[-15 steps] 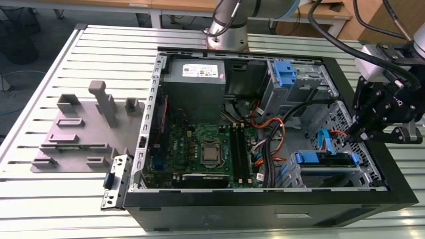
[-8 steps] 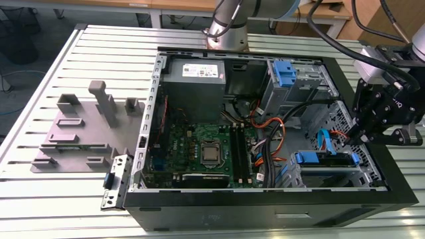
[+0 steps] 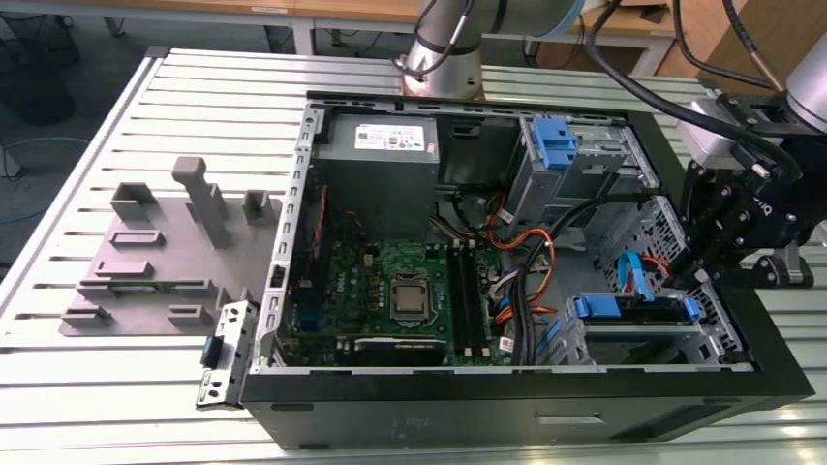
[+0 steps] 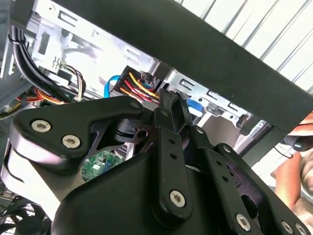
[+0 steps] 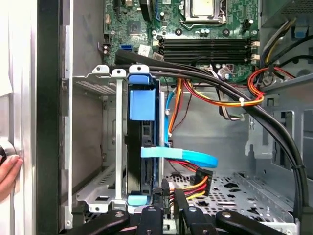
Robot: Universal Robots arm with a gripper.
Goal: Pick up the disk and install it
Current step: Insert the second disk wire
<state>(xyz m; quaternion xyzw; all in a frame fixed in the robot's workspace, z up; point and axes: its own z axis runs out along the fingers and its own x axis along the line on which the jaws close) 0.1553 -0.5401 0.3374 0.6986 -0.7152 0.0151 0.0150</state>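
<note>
The disk (image 5: 142, 171) stands on edge in the silver drive cage (image 5: 93, 147) of the open computer case, blue rails along its sides and a blue tab on its end. In the exterior view the disk (image 3: 633, 308) sits low in the case, toward the exterior view's right. My gripper (image 5: 167, 196) is at the disk's connector end with its fingers close together beside a power connector (image 5: 201, 180) that has red, yellow and black wires. In the second wrist view the gripper (image 4: 171, 100) touches that connector (image 4: 137, 84). My gripper (image 3: 698, 271) reaches in over the case's wall.
A light blue data cable (image 5: 181, 155) crosses beside the disk. Thick black cable bundles (image 5: 254, 117) and orange wires hang over the bay. A grey power supply (image 3: 379, 165) and a bare blue bracket (image 3: 552, 145) sit at the back. A person's hand (image 5: 7, 171) rests outside the case.
</note>
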